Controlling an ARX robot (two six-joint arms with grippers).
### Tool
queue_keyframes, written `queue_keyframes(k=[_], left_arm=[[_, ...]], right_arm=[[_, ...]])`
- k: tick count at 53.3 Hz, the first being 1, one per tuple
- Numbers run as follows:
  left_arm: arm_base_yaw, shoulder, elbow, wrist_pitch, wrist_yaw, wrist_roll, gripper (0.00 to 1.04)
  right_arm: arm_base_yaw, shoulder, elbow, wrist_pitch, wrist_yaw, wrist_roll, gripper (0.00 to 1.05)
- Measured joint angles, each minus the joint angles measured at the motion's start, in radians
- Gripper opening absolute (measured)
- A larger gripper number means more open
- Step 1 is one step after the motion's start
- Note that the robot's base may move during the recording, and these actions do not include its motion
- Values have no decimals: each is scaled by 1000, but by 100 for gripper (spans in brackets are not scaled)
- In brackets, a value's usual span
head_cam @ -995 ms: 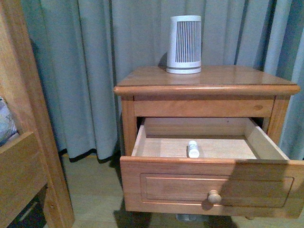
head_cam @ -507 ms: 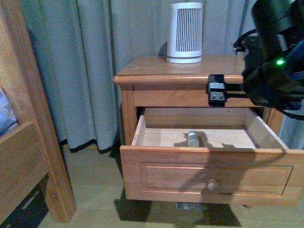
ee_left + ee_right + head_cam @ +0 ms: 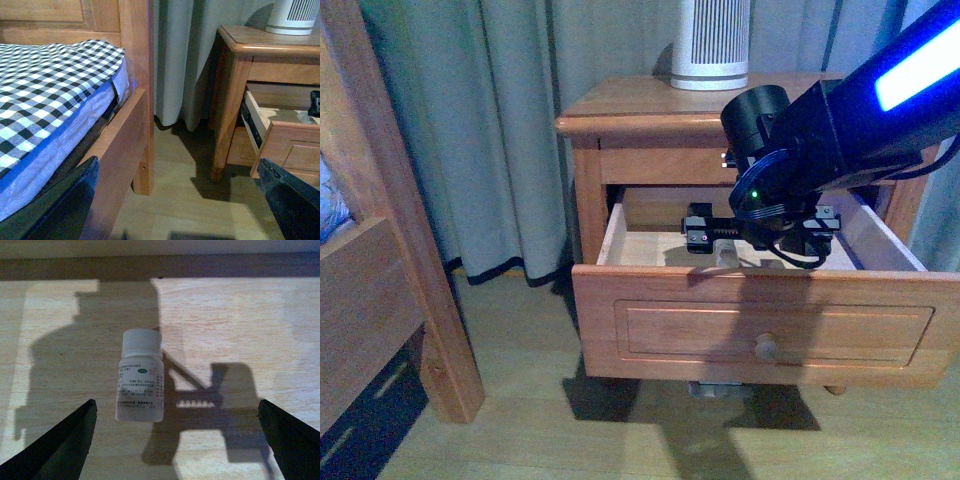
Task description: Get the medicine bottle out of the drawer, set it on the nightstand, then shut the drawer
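The nightstand (image 3: 630, 105) stands against the curtain with its upper drawer (image 3: 720, 330) pulled out. My right gripper (image 3: 760, 232) reaches down into the drawer, and in the front view it hides the medicine bottle. The right wrist view shows the small white medicine bottle (image 3: 140, 377) lying on the pale drawer floor (image 3: 240, 330), cap pointing away. My right gripper (image 3: 177, 407) is open, and the bottle's base end lies between the fingers, nearer one of them, touching neither. My left gripper (image 3: 177, 165) hangs open over the floor beside the bed, holding nothing.
A large white-and-grey ribbed cylinder (image 3: 710, 45) stands at the back of the nightstand top. The wooden bed frame (image 3: 380, 250) with a checked mattress (image 3: 45, 90) is to the left. Grey curtains (image 3: 500, 120) hang behind. Wooden floor (image 3: 185, 200) lies between bed and nightstand.
My right arm has come down from in front of the nightstand's top edge into the open drawer, over the bottle. The front view has also tilted lower.
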Motion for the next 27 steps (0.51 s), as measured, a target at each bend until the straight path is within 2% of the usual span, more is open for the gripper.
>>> queue_keyframes(k=[9,18,27], left_arm=[[0,0,0,0,0,0,98],[0,0,0,0,0,0,98],[0,0,0,0,0,0,98]], right_arm=[[3,139,164,-59,6,8,98],[14,182,245,-78,6,14,97],[24,187,247,-77,14,14,66]])
